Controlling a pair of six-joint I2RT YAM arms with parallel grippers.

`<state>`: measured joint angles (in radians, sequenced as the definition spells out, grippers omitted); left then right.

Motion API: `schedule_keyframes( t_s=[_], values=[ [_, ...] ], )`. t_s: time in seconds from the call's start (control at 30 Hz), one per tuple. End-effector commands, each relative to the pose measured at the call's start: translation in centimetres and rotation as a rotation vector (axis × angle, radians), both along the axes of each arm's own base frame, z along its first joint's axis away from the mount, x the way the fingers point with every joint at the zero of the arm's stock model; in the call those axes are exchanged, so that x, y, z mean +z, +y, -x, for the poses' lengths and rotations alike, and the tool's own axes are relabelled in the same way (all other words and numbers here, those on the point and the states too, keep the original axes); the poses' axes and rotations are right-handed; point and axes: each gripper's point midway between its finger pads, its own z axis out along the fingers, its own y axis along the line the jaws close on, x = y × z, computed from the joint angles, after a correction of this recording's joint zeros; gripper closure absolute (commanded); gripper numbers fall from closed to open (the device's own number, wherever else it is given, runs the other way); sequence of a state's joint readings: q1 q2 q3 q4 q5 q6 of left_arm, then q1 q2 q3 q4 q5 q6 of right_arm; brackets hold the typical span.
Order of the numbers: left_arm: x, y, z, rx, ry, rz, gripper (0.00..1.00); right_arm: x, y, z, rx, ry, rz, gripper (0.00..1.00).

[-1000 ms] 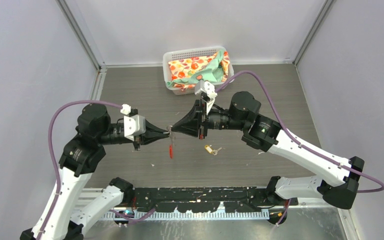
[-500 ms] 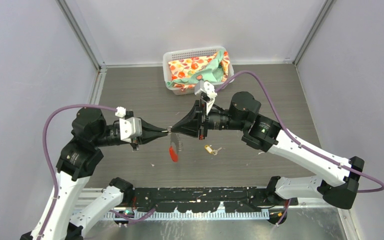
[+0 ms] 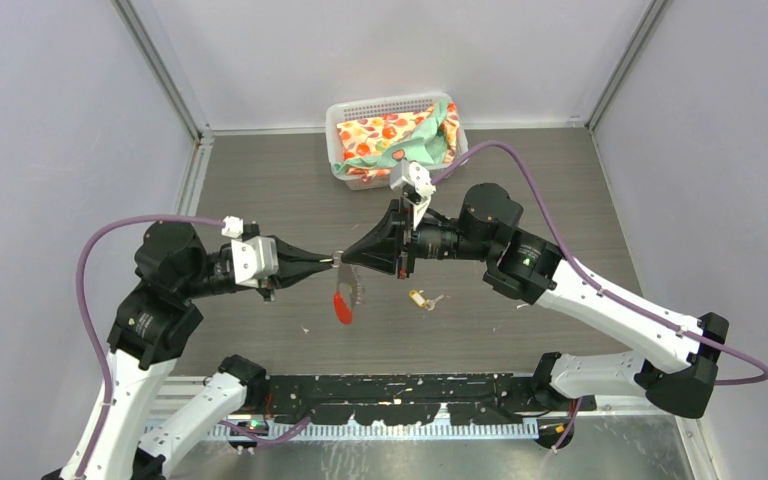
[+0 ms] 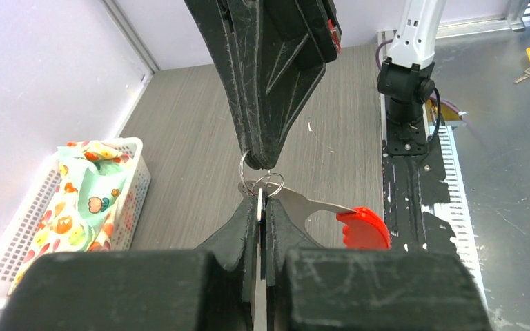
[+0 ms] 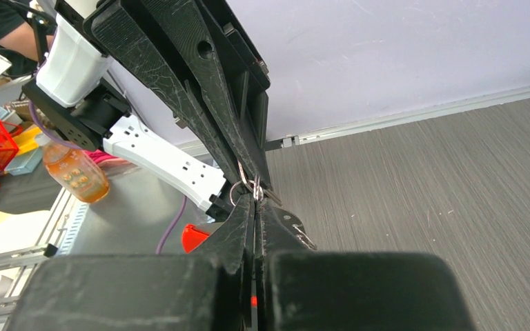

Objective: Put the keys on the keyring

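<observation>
Both arms meet tip to tip above the middle of the table. The left gripper is clenched on a thin flat strip that I take for the black-headed key, though its head is hidden between the fingers. The right gripper is pinched shut on a small loop of the keyring, which hangs below the two tips with its red tag dangling toward the near edge. The main risk is a slip. The parts are tiny, the holds are only at the very fingertips, and the small rings crowd together right where the tips meet. A sideways pull could twist the key out of the pinch or drop the whole keyring onto the table. The hanging tag can also swing and drag the loop off line just as the key has to thread it. Neither wrist view shows clearly whether the key's hole is over the ring, so a move could easily be misjudged. The brass key lies flat on the table, right of the middle and nearer the near edge, apart from both grippers. A dropped keyring could land near it, and it has yet to be fetched. A white basket of patterned cloth sits at the middle of the far edge, behind the right arm and out of the way.
</observation>
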<state>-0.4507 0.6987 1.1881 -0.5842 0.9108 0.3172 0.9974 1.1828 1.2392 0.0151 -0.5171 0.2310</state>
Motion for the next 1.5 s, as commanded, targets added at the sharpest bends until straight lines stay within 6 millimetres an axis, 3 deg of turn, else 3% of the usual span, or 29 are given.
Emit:
schedule_keyframes(
  t_s=[0.0,0.07,0.33,0.6,0.8,0.87,0.93,1.0,1.07,1.1,1.23,1.47],
  values=[
    [3.2,0.1,0.1,0.010,-0.114,0.069,0.99,0.7,-0.3,0.0,-0.004,-0.032,-0.009,0.99],
    [3.4,0.2,0.0,0.021,-0.116,0.075,1.00,-0.3,-0.4,-0.1,-0.005,-0.024,0.025,0.99],
    [3.7,0.3,0.0,0.031,-0.120,0.089,0.99,-0.9,-0.6,-0.3,-0.023,-0.031,0.038,0.99],
    [2.8,-0.3,0.1,-0.015,-0.072,0.076,0.99,1.0,0.3,-0.2,0.014,-0.039,-0.004,0.99],
    [2.6,-0.6,-0.1,-0.028,-0.053,0.068,0.90,1.6,1.1,-1.0,-0.002,-0.041,-0.007,0.99],
    [2.0,-0.6,-0.2,-0.027,-0.049,0.051,0.80,1.8,1.0,-1.4,-0.030,-0.046,-0.013,0.99],
    [1.2,-0.5,-0.6,-0.015,-0.045,0.028,0.61,2.9,0.8,-2.0,-0.063,-0.065,-0.048,0.99],
    [0.9,-0.4,-1.1,0.015,-0.039,0.020,0.35,3.7,0.4,-2.5,-0.099,-0.078,-0.068,0.99],
    [1.1,-0.2,-1.7,0.050,-0.037,0.026,0.11,4.6,-0.1,-2.7,-0.119,-0.092,-0.089,0.99],
    [1.4,-0.1,-2.1,0.080,-0.036,0.038,0.04,5.0,-0.4,-2.6,-0.118,-0.099,-0.101,0.99],
    [2.2,1.0,-3.6,0.217,-0.018,0.086,0.00,7.1,-1.5,-2.2,-0.114,-0.117,-0.145,0.99],
    [-2.0,1.6,-2.8,0.253,0.134,0.072,0.00,11.3,-3.5,-1.2,-0.115,-0.135,-0.255,0.99]
  ],
)
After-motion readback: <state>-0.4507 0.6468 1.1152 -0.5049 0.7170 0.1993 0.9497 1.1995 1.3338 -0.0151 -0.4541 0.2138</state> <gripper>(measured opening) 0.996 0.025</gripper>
